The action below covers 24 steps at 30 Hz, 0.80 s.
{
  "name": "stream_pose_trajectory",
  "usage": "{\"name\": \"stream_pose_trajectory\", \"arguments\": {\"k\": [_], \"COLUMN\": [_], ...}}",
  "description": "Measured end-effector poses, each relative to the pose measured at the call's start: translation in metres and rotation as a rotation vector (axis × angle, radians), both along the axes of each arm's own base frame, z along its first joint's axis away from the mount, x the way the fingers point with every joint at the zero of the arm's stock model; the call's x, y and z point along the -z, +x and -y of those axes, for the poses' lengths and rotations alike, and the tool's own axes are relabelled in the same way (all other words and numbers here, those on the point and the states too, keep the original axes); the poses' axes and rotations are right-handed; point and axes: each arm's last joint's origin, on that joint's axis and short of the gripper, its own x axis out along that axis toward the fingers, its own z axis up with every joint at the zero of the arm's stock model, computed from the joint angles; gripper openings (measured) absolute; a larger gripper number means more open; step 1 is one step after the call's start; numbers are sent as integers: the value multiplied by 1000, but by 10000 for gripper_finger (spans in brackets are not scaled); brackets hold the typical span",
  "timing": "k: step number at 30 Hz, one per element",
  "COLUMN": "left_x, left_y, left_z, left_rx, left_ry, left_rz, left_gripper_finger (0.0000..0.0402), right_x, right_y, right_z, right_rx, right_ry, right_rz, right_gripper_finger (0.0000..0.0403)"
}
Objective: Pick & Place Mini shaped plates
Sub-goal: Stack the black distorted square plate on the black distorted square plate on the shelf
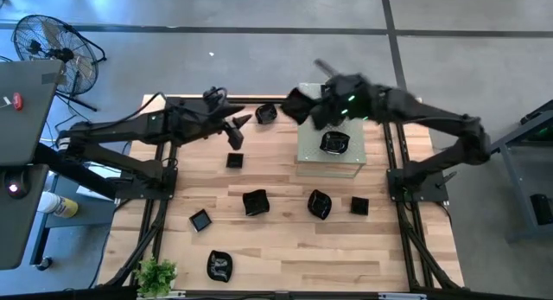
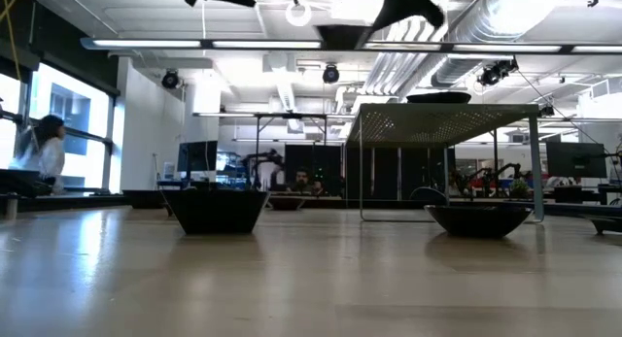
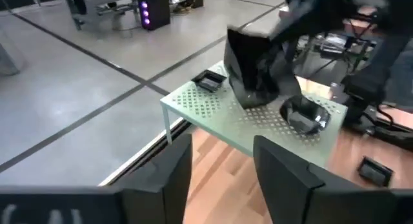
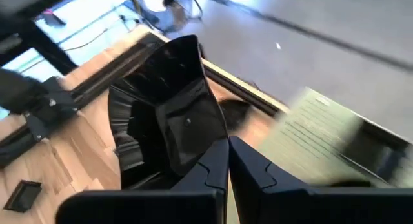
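A square mini plate (image 4: 169, 114) is pinched edgewise by the right gripper (image 4: 227, 161), apparently thinly, so slippage is risked; the left gripper (image 3: 222, 169) is spread.

Worktop (image 1: 285, 248) front strip lies open between scattered black dishes (image 1: 256, 201); the pale green perforated board (image 1: 311, 149) blocks the far right, the right arm (image 1: 432, 118) crowding above it

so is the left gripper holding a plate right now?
No, the left gripper is open with nothing between its fingers; the right gripper holds the black plate.
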Motion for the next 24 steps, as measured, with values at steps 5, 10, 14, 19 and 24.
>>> {"name": "stream_pose_trajectory", "arguments": {"k": [5,10,14,19,24], "left_x": [10,24,33,35,36], "left_y": [-1,10,14,12,13], "left_z": [2,6,6,7,7], "left_rx": [72,218,259,264,264], "left_ry": [-27,-51,-70,-73,-77], "left_rz": [19,143,209,210,207], "left_gripper_finger": [62,15,19,3,2], "right_x": [1,9,21,43,60], "right_y": [-49,-68,-79,-87,-90], "right_z": [25,48,63,75,82], "right_rx": [86,52,56,55,71], "right_ry": [138,224,270,330,355], "right_rz": [-116,-151,-163,-184,-187], "right_gripper_finger": [2,2,2,1,2]}}
